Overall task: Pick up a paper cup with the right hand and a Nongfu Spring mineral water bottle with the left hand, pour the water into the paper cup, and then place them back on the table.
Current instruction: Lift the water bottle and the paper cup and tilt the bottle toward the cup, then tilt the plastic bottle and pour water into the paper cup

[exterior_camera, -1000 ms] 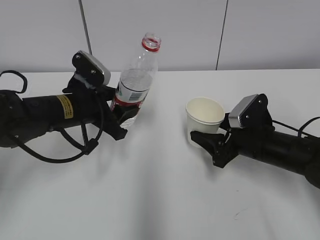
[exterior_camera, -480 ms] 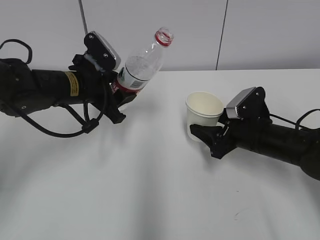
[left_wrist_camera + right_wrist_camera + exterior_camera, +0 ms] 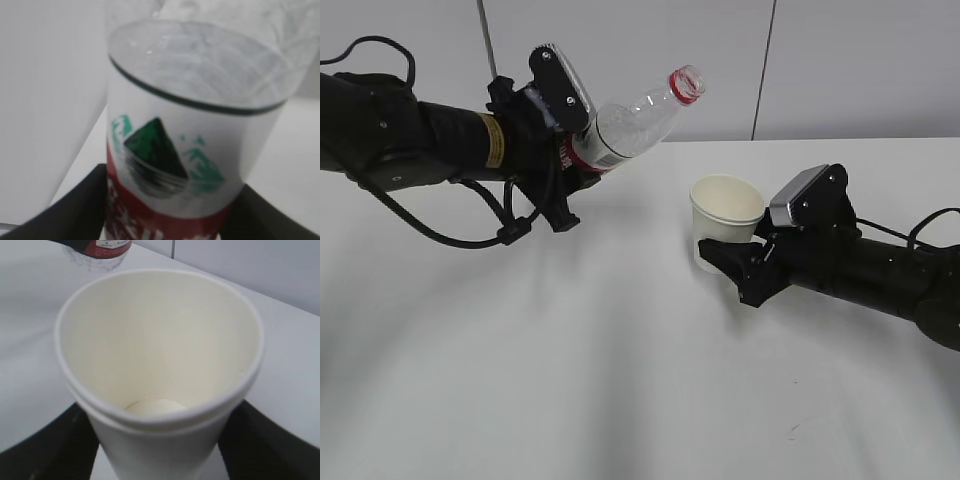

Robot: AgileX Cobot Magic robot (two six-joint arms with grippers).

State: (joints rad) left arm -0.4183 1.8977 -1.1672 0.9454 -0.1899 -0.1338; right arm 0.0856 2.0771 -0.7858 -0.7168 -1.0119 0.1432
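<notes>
My left gripper (image 3: 570, 165) is shut on the Nongfu Spring mineral water bottle (image 3: 635, 122), gripping its red-and-white label band (image 3: 165, 175). The uncapped bottle is lifted above the table (image 3: 570, 380) and tilted to the right, its red-ringed mouth pointing toward the paper cup (image 3: 725, 215). My right gripper (image 3: 725, 262) is shut on the cream-white paper cup, held upright just above the table. The cup fills the right wrist view (image 3: 160, 370), and its inside looks dry. The bottle mouth is still left of and above the cup rim.
A grey panelled wall (image 3: 820, 60) stands behind the table's far edge. Black cables (image 3: 450, 235) hang below the left arm. Faint scuff marks (image 3: 790, 430) show on the tabletop near the front right.
My left arm has risen and moved right, tilting the bottle from nearly upright to strongly leaning toward the cup. My right gripper lifted the cup slightly and shifted a little left.
</notes>
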